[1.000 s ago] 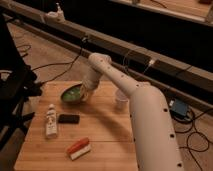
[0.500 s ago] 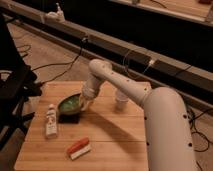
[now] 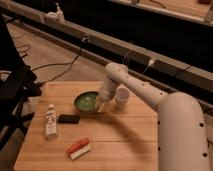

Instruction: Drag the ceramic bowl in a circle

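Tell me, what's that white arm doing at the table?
A robot arm is reaching down over a wooden table. Its gripper is at the right rim of the green ceramic bowl, which it is meant to drag in a circle. A small white cup stands just right of the bowl. A white bottle, a black block and a red-and-white item lie nearer the front.

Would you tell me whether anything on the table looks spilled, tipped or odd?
Only the ceramic bowl is tipped, the gripper at its rim nearest the white cup, which stands upright; no spill shows.
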`<state>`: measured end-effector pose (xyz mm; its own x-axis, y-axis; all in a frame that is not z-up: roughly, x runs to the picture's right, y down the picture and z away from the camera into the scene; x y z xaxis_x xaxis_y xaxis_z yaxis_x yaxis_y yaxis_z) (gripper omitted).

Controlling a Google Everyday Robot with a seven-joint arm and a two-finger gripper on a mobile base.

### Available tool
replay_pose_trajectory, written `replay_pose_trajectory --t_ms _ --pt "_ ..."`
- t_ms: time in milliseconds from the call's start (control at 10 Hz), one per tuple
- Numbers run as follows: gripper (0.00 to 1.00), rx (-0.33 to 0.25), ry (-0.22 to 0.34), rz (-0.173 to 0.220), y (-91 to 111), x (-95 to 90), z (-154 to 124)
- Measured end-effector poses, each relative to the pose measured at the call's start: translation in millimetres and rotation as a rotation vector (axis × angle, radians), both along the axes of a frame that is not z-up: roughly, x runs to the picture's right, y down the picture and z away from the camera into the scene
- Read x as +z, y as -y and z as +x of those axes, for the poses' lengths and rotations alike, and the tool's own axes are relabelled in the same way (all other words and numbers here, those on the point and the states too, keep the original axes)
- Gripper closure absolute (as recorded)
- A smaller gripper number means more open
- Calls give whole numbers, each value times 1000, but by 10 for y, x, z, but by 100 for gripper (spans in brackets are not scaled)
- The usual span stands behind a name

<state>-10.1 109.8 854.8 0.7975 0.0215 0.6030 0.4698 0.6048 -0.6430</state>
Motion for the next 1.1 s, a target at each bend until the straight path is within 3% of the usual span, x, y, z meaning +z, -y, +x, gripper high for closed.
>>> replay_pose_trajectory --t_ms 300,600,900,1100 --pt "100 -40 -9 71 408 293 -73" --pt "100 -41 70 117 665 442 -543" --pt "100 -46 182 138 684 298 -975" --pt "100 -47 216 129 579 167 -1012"
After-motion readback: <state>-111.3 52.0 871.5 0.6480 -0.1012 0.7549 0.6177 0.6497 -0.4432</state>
